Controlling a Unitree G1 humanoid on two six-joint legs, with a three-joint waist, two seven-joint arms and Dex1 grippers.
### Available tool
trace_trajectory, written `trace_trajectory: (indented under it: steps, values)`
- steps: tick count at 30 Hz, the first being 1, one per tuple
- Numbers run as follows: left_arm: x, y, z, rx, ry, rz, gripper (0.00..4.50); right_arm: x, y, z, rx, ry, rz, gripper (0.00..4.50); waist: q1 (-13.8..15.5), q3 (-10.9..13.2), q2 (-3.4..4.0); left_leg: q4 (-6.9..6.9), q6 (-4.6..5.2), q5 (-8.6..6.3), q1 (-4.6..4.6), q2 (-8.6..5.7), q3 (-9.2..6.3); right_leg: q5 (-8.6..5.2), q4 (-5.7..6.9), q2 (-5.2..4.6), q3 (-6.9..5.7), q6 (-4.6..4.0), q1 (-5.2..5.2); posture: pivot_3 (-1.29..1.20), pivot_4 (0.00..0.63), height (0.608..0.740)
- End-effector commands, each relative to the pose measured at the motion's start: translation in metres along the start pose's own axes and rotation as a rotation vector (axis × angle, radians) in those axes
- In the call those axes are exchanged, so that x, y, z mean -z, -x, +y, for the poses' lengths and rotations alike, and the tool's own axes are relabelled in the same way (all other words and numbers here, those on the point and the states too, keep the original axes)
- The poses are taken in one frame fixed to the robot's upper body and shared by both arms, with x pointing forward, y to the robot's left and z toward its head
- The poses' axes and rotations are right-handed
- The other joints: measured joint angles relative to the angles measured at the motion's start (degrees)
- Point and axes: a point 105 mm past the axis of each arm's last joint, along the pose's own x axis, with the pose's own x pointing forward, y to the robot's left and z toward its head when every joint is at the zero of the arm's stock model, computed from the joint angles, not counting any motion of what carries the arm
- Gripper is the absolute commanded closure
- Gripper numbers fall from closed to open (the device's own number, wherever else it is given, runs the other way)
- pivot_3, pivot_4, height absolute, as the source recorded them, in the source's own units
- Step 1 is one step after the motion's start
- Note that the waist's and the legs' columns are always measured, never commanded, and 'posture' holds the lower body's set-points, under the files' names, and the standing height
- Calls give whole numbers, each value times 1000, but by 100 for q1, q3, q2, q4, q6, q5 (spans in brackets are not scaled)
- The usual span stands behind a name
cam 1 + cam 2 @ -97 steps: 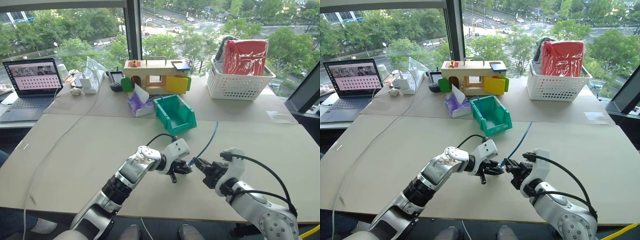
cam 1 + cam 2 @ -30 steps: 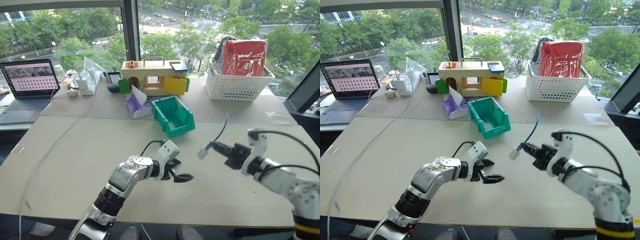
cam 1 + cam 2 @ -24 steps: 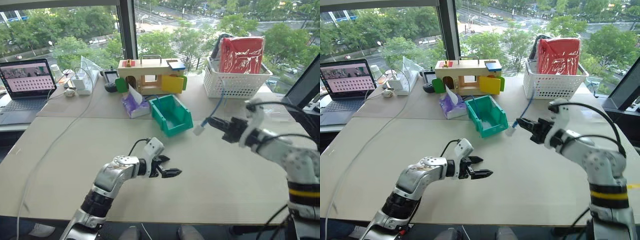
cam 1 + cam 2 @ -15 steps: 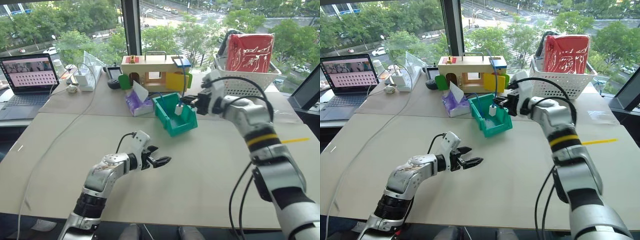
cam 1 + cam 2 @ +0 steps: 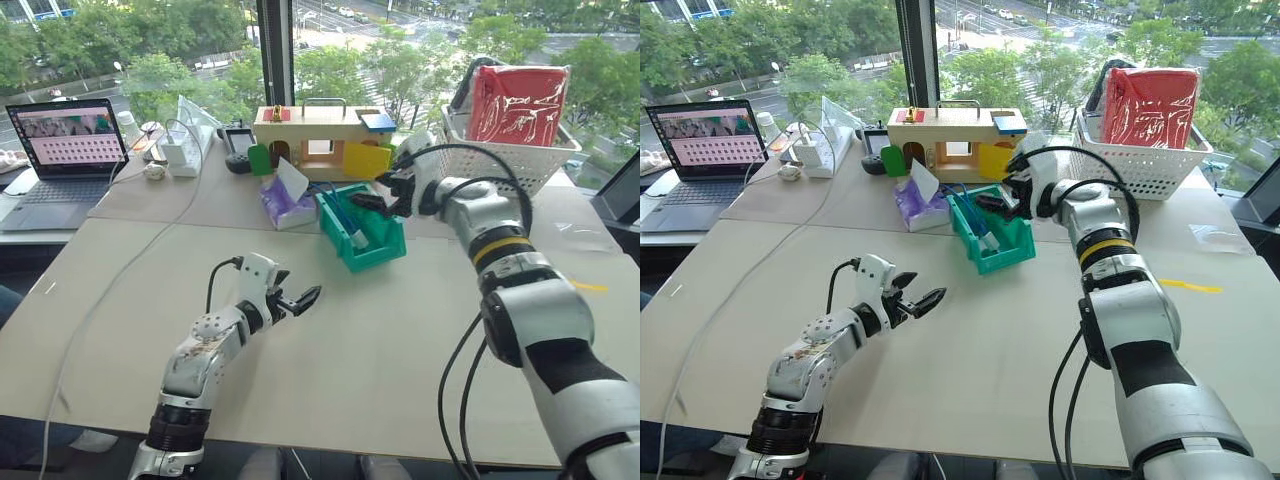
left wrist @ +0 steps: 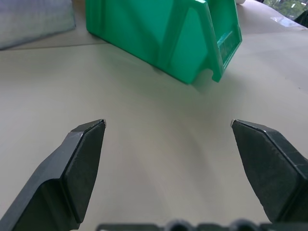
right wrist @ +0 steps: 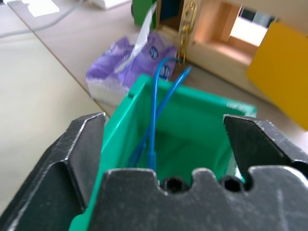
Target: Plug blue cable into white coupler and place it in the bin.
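Thin light-blue network cable (image 5: pixel 343 216) lay lengthwise in the teal-green plastic bin (image 5: pixel 385 246), just below the right gripper (image 5: pixel 366 201) (released; left gripper (image 5: pixel 298 300) also empty, farther).

Bare tabletop (image 5: pixel 400 330) before bin (image 5: pixel 385 250); tissue pack (image 5: pixel 285 205), wooden box (image 5: pixel 320 140) crowd behind.
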Motion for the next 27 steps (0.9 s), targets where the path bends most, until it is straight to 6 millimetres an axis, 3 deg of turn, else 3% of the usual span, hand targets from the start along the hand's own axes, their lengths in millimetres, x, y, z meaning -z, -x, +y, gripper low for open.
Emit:
trace_trajectory:
  steps: [1, 3, 5, 9, 11, 13, 18, 20, 22, 27]
  values:
    - [-16, -3, -1, 12, -105, -63, 0, -42, 34, -16, 13, -12, -168, 55, 32, 0, 0, 0, 0, 0, 0, -7, -2, 0, 0, -3, -2, 0, 1, 0, 150, 729]
    - [-14, -2, 3, 16, -103, -53, 0, -43, 56, -15, 2, -22, -205, 55, 31, 0, 0, 0, 1, 0, 0, -10, -6, 0, 2, -7, -11, 1, 4, 0, 150, 729]
    - [-16, 3, 10, 23, -79, -71, 0, -33, 90, -10, 2, -32, -242, 55, 45, 0, 0, 0, 3, -1, 0, -11, -18, 0, -1, -9, -30, 1, 11, 0, 150, 729]
    - [-18, 9, 30, -15, -91, -94, 0, 33, 146, 16, 38, -102, -140, 55, 129, -2, 1, 4, 10, -6, -8, -10, -47, 0, -1, -21, -93, 0, 14, 0, 150, 729]
    - [-4, 10, 39, -18, -64, -53, 0, 81, 184, 21, 198, -146, -68, 55, 155, -3, 3, 9, 10, -6, -9, -12, -50, 0, 4, -23, -98, -1, 15, 0, 150, 729]
    - [12, 8, 39, 11, 5, 3, 0, 106, 207, 27, 319, -139, -20, 55, 171, -4, 6, 14, 11, -5, -6, -18, -48, -1, 6, -26, -98, -1, 21, 0, 150, 729]
    - [26, 4, 40, -3, 7, 10, 0, 135, 222, 36, 455, -88, 46, 55, -23, 5, 17, 88, 20, 3, 9, -16, -30, 5, 13, -22, -88, 3, 36, 0, 150, 729]
    - [29, 7, 41, -11, -6, -2, 0, 138, 226, 35, 511, -95, 27, 55, -67, 12, 12, 88, 33, 16, 89, 3, -19, -4, -1, -7, -92, 25, 115, 0, 150, 729]
    - [30, 9, 41, -12, -7, -15, 0, 141, 230, 32, 548, -95, 25, 55, -103, 13, 13, 87, 31, 15, 129, 29, -9, -9, -10, 8, -96, -5, 150, 0, 150, 729]
    - [30, 17, 45, -14, 1, -21, 0, 145, 234, 30, 591, -84, 28, 55, -128, 12, 15, 86, 32, 16, 152, 36, -4, 2, -6, 13, -94, -4, 169, 0, 150, 729]
